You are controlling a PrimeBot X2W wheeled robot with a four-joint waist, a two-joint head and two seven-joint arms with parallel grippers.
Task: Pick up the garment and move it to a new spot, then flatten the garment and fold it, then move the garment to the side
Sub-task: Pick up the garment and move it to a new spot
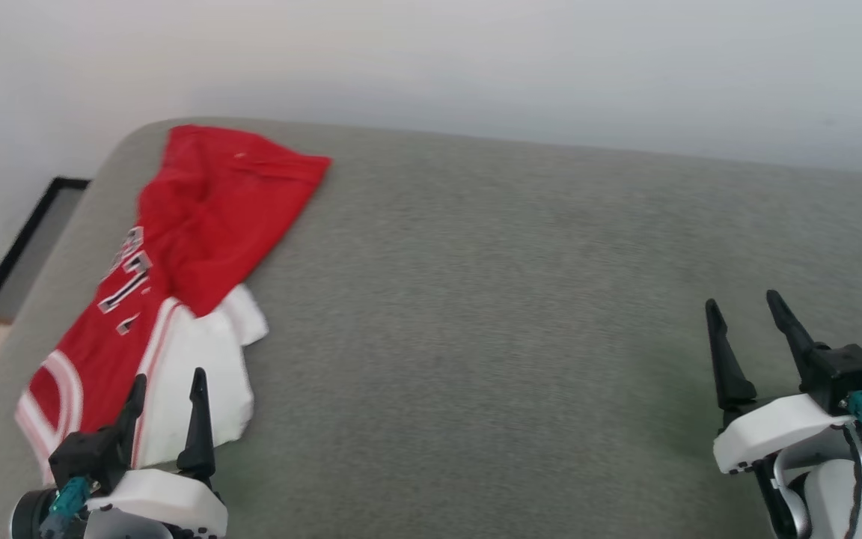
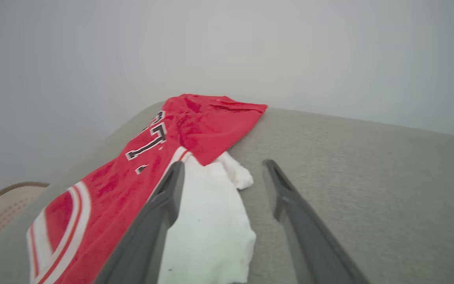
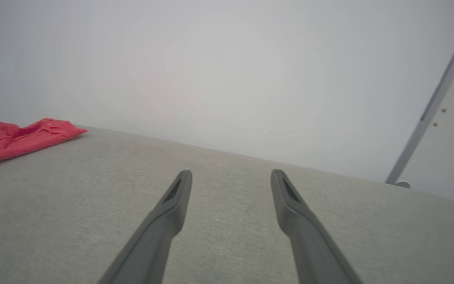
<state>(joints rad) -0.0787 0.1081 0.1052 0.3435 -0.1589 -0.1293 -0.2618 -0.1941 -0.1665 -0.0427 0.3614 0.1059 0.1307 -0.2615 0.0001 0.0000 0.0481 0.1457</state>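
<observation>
Both claws gape empty: left claw point(image 1: 168, 378) over the garment point(image 1: 206, 217) (crumpled, along the left edge), right claw point(image 1: 742, 299) well apart.

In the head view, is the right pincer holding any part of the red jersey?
No: the right pincer stands open above the grey surface, well apart from the jersey at the left.

The shirt point(image 1: 206, 217), at the upper left of the head view, is soft red cloth, matt and rumpled, with a white sleeve of the same dull knit. The grey top point(image 1: 521, 314) under it is covered in short-napped, felt-like fabric without shine. The left gripper point(image 1: 169, 378) and right gripper point(image 1: 741, 299) have dark matt plastic fingers on smooth white plastic shells with a slight gloss. The wall point(image 1: 476, 60) behind looks plain, pale and matt.
</observation>
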